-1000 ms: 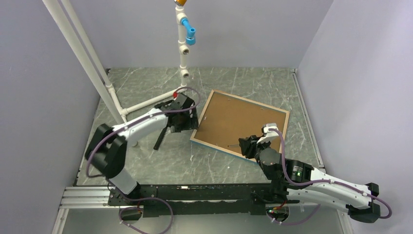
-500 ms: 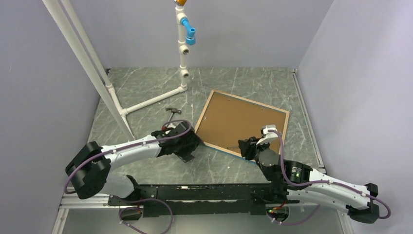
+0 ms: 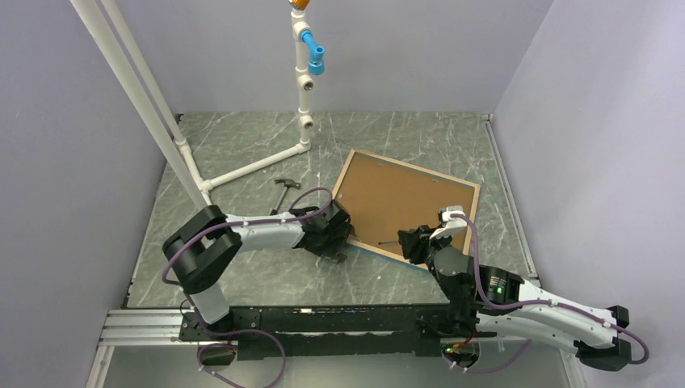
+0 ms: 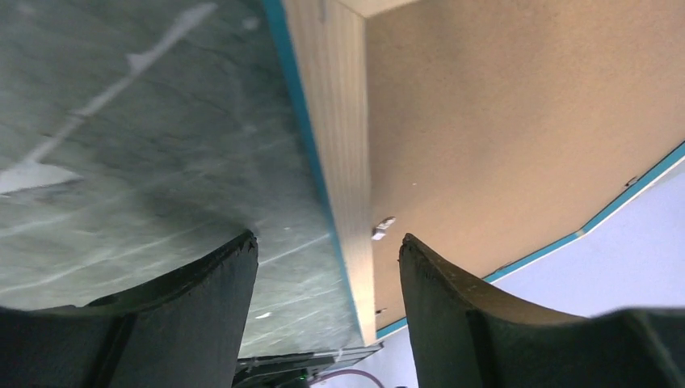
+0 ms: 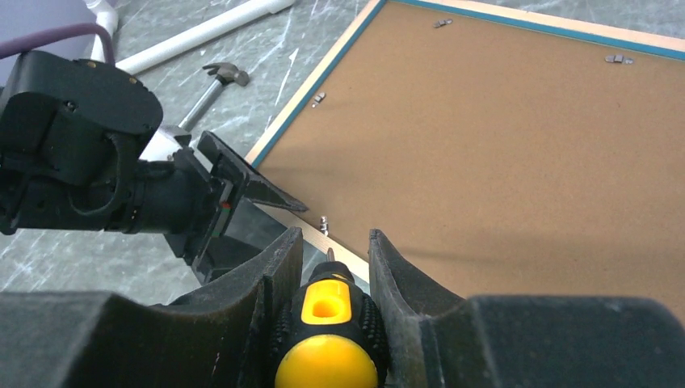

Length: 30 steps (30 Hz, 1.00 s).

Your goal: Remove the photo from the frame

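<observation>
The frame [image 3: 404,202] lies face down on the table, with its brown backing board [image 5: 501,145] up and its pale rim and turquoise edge [image 4: 343,145] showing. The photo is hidden under the board. My left gripper [image 3: 343,241] is open at the frame's near left edge. In the left wrist view its jaws [image 4: 327,242] straddle the rim beside a small metal clip [image 4: 383,226]. My right gripper [image 5: 335,236] is shut on a yellow and black screwdriver [image 5: 327,323]. The screwdriver's tip points at a clip [image 5: 323,222] on the near edge. The right gripper [image 3: 406,241] also shows in the top view.
A small hammer [image 3: 280,194] lies on the marble table left of the frame. A white PVC pipe stand [image 3: 304,81] rises at the back, and its foot runs toward the left. Slanted white poles stand at the far left. More clips [image 5: 618,58] sit on the frame's far edge.
My left arm has swung from over the hammer beside the frame toward me, then right to the frame's near left edge. The hammer now lies uncovered. The right arm has barely moved.
</observation>
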Available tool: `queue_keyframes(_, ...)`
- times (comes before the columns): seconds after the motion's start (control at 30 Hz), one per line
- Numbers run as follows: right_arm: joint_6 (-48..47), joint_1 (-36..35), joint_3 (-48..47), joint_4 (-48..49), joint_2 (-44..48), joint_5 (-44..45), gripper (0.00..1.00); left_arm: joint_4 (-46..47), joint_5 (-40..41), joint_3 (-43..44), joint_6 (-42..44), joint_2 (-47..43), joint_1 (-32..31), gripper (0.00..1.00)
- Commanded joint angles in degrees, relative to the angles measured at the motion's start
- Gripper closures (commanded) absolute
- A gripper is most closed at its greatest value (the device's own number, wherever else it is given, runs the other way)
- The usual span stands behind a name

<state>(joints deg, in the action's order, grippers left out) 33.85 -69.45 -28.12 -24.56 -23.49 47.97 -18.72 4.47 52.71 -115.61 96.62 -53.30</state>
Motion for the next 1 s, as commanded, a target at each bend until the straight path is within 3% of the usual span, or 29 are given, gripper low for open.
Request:
queue_keyframes(0.0,-0.4,0.0,-2.2,0.1,0.4,1.5,1.0,-4.9,1.4,3.0,-12.7,3.9,-0.7,0.31)
queue_keyframes(0.07,-0.4,0.0,-2.1,0.1,0.9,1.7,1.0,-6.6,1.7,4.1,-13.0,5.1,-0.7,0.38)
queue_keyframes(0.17,-0.6,0.0,-1.5,0.5,2.4,1.7,1.0,-9.6,2.1,5.0,-12.7,6.4,-0.6,0.69)
queue_keyframes(0.2,-0.6,0.0,-1.4,0.5,2.7,1.6,1.0,-9.7,2.7,4.8,-12.2,6.6,-0.6,0.73)
queue_keyframes(0.33,-0.3,0.0,-1.4,-0.1,3.2,1.4,1.0,-12.7,4.8,5.8,-9.1,8.0,0.2,0.72)
queue_keyframes(0.53,-0.1,0.0,-1.3,-0.5,3.7,1.4,1.0,-17.7,9.5,11.5,6.7,11.8,2.2,0.82)
queue_keyframes(0.7,-0.3,0.0,-1.2,-0.2,3.6,1.0,1.0,-13.7,8.5,9.8,23.6,12.5,7.1,1.0)
queue_keyframes(0.97,-2.7,0.0,-1.6,2.7,-1.4,-2.8,1.0,-2.3,6.1,4.3,48.8,8.6,12.8,1.0)
